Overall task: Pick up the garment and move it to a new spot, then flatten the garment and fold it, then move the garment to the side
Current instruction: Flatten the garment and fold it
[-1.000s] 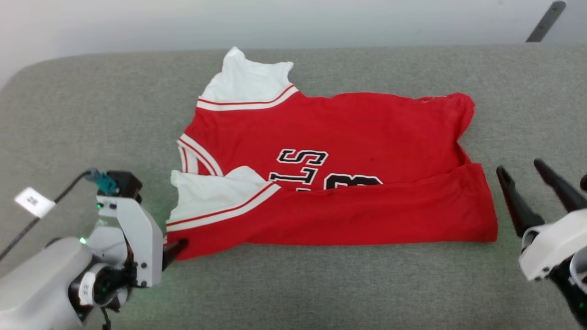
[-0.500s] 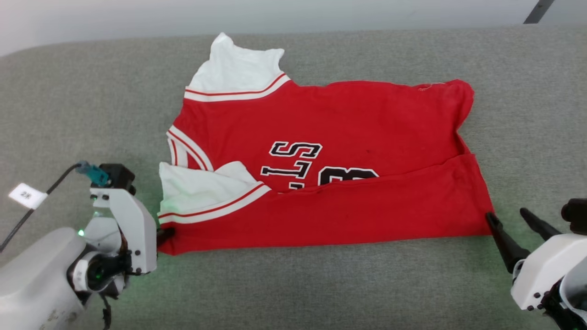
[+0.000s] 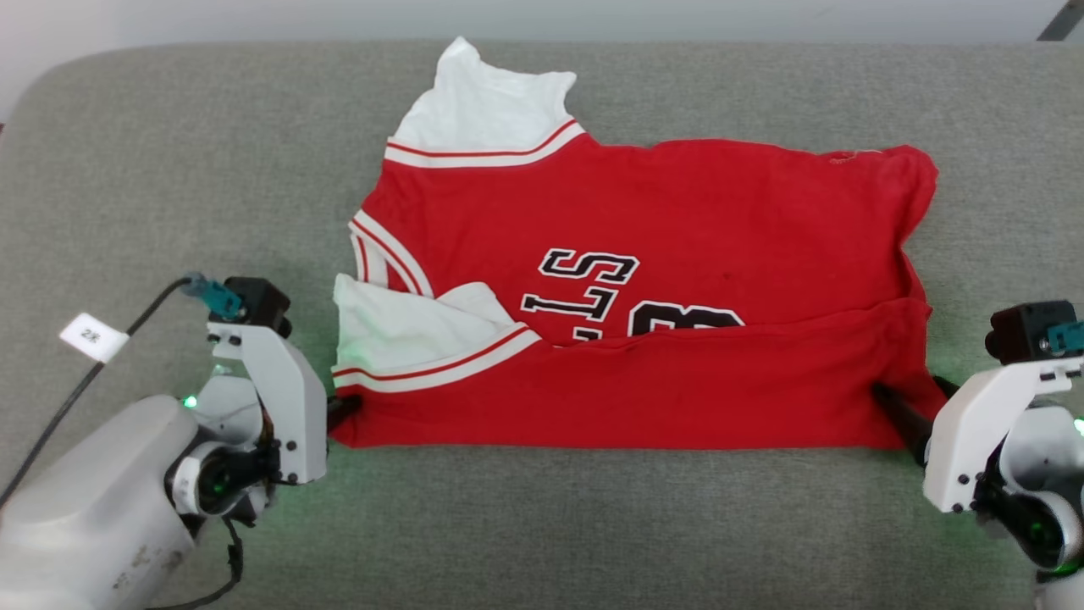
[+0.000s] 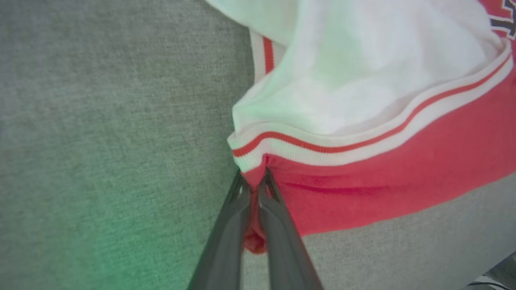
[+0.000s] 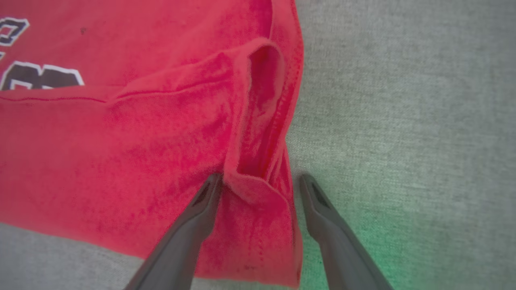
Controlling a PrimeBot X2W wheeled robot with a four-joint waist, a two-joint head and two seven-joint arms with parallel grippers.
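Note:
The garment point(image 3: 644, 280), a red jersey with white sleeves and black lettering, lies on the grey cushion with its near long edge folded up over the front. My left gripper point(image 3: 343, 409) is shut on the garment's near left corner; in the left wrist view its gripper point(image 4: 253, 176) pinches red cloth point(image 4: 363, 189) just below the striped trim. My right gripper point(image 3: 919, 407) stands open at the near right corner; in the right wrist view its gripper point(image 5: 260, 181) straddles the folded hem point(image 5: 258, 189), one finger on the cloth, the other on the cushion.
The grey cushioned surface point(image 3: 550, 525) stretches wide around the garment, with a rounded far left corner. A cable with a white tag point(image 3: 91, 337) trails from my left wrist. A pale wall runs along the far edge.
My left gripper closed on the near left corner. My right gripper came down and in, its open fingers now around the near right corner. The camera shifted, so the whole picture moved.

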